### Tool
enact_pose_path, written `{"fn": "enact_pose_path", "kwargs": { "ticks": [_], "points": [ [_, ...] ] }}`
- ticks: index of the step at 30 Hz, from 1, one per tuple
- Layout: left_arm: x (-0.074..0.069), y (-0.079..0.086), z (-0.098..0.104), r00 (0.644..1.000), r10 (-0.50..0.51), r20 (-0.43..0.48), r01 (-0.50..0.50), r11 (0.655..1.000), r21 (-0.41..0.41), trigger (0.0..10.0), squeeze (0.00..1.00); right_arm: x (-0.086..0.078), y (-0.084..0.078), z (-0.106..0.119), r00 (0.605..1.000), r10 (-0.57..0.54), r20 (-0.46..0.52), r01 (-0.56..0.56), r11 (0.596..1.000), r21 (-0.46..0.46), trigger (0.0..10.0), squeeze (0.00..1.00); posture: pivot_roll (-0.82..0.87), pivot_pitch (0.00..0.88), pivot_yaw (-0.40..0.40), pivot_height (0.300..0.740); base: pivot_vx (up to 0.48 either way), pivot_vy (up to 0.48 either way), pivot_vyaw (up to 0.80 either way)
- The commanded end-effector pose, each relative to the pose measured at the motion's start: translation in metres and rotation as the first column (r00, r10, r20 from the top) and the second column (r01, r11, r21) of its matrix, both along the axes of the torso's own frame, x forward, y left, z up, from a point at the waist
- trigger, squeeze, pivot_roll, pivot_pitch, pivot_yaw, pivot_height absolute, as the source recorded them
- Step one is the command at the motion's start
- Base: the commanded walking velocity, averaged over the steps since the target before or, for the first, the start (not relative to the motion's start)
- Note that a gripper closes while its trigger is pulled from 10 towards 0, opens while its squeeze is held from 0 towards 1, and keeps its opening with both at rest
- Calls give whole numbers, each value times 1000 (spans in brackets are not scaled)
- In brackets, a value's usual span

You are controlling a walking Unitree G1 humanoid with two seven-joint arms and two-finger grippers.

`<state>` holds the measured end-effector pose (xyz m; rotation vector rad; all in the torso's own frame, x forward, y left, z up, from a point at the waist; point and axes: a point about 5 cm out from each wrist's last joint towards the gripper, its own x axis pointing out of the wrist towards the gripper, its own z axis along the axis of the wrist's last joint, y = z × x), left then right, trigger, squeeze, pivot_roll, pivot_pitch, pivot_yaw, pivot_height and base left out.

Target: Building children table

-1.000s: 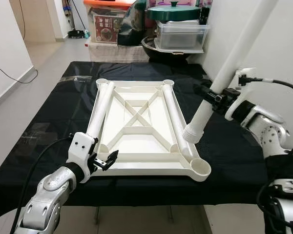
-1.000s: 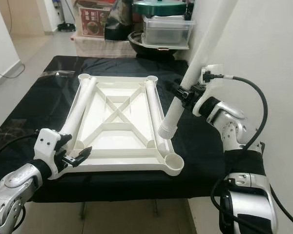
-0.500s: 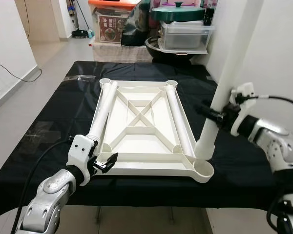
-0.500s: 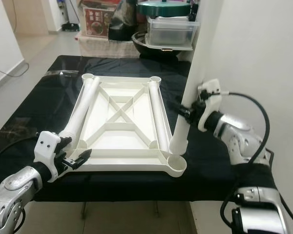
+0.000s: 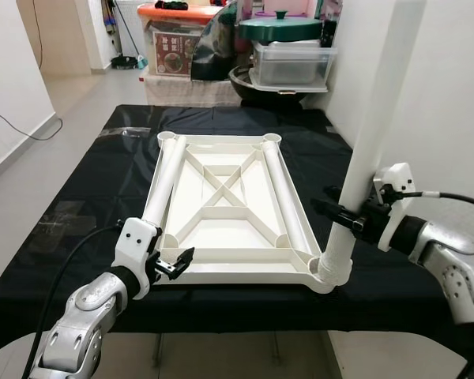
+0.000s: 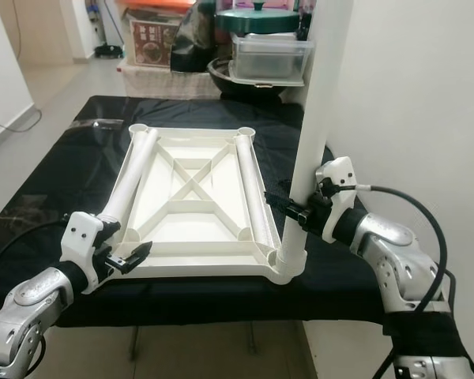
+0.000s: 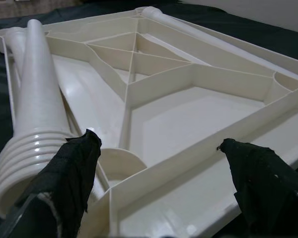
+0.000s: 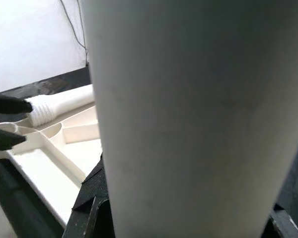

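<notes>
The white table top (image 5: 221, 213) lies upside down on the black-covered table (image 5: 79, 197). Two white legs rest inside it, one along the left rail (image 5: 166, 178) and one along the right rail (image 5: 283, 193). My right gripper (image 5: 332, 212) is shut on a third leg (image 5: 371, 134), held upright with its threaded end just over the near right corner socket (image 5: 332, 272). That leg (image 8: 188, 124) is seen close up in the right wrist view. My left gripper (image 5: 174, 264) is open at the near left corner, its fingers (image 7: 74, 163) straddling the rim beside a leg's threaded end (image 7: 25, 148).
A white wall (image 5: 450, 95) stands close on the right. Behind the table are a clear storage box (image 5: 292, 63) with a green lid, a dark bowl (image 5: 261, 79) and a box with an orange lid (image 5: 178, 39). Bare floor (image 5: 71, 95) lies to the left.
My right gripper has swung the leg from tilted to upright and lowered its threaded end towards the near right corner socket. The left gripper has stayed at the near left corner.
</notes>
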<state>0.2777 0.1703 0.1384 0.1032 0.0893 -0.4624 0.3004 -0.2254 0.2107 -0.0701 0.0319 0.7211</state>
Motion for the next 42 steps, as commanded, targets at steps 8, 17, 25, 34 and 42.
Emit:
{"fn": "enact_pose_path", "kwargs": {
  "ticks": [8, 17, 25, 34, 42],
  "points": [
    [0, -6, -6, 1000, -2, 0, 2, 1000, -2, 10000, 0, -11, 25, -30, 1000, -10, -22, 9, 1000, -19, 0, 0, 9, 0, -68, 740, 0, 0, 0],
    [2, -4, -5, 1000, 4, 6, -4, 1000, 0, 10000, 0, 13, 21, -18, 1000, -22, 22, 24, 995, -99, 0, 0, 27, 0, -92, 740, 0, 0, 0],
    [-2, -5, -8, 1000, 13, 0, -13, 1000, -6, 10000, 0, 18, 11, -4, 998, -42, 47, 46, 993, -104, 0, 0, 28, 0, -98, 740, 0, 0, 0],
    [2, -6, -9, 1000, 5, -2, -5, 1000, -7, 10000, 0, 9, 23, -15, 998, -52, 38, 54, 998, -46, 0, 0, 20, 0, -91, 740, 0, 0, 0],
    [2, -6, -10, 1000, 5, -8, -5, 1000, -6, 10000, 0, -6, 33, -34, 999, -45, -4, 45, 999, -7, 0, 0, 11, 0, -78, 740, 0, 0, 0]
  ]
}}
